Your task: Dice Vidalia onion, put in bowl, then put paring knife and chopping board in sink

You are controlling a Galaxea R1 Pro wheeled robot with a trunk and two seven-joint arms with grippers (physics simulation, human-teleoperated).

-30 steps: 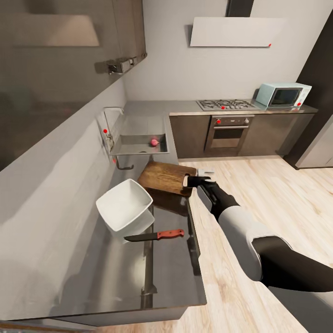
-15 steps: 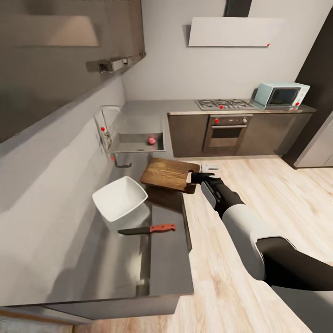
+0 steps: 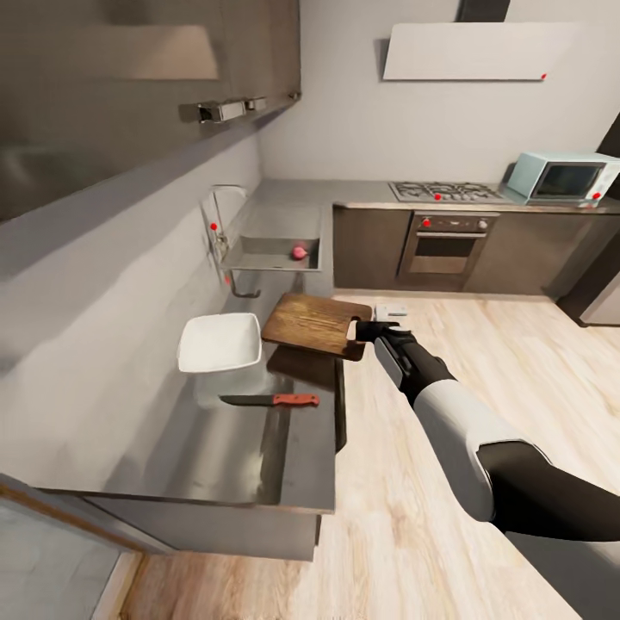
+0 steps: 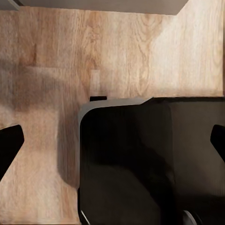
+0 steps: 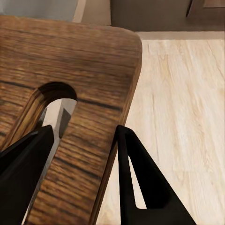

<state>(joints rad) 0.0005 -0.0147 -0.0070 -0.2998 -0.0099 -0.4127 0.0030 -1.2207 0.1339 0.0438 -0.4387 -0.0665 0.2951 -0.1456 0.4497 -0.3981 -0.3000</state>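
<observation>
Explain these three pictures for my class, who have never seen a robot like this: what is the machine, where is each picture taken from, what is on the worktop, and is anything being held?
This is a simulated wheeled robot with two arms. The wide picture comes from its head camera, looking down over a kitchen. The other two come from cameras near each gripper.

On the grey countertop lie a white bowl and an orange-handled paring knife. The chopping board sticks out over the counter's edge, and the right gripper is closed on its slotted end. The right wrist picture shows this close up: dark fingers on either side of the board's edge beside the slot.

Farther back, the pinkish onion sits in the sink.

The left wrist picture looks down at wooden floor and a dark part of the robot.
</observation>
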